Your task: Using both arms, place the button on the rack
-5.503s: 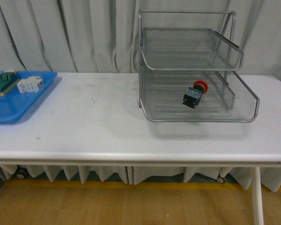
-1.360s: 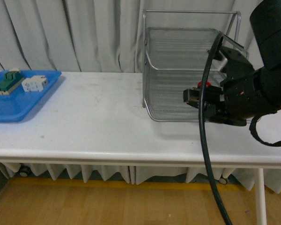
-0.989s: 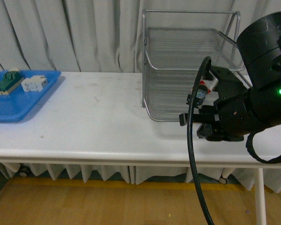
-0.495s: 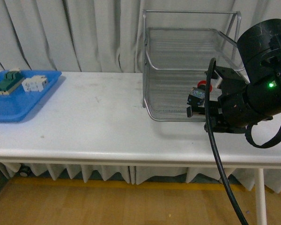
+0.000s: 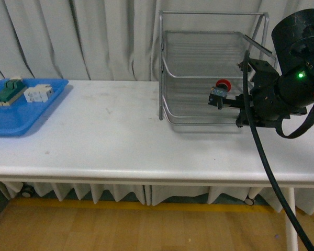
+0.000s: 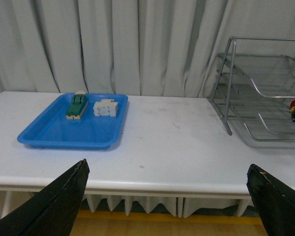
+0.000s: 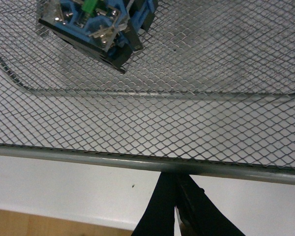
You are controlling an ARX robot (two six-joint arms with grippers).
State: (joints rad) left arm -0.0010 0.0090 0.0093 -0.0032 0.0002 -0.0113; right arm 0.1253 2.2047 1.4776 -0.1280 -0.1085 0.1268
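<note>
White bench point(image 5: 110, 141), wide bare surface between blue tray point(image 5: 10, 117) at left edge and rack point(image 5: 209, 68) at right. Right arm point(image 5: 288, 89) close against rack's front rim. Button point(image 5: 219, 94) inside rack, on a lower mesh tier near front edge. Right claw point(image 7: 179, 216) fingers pressed together, empty, below rim. Left claw point(image 6: 169, 196) spread wide, empty.

No readable text, label or number anywhere
</note>
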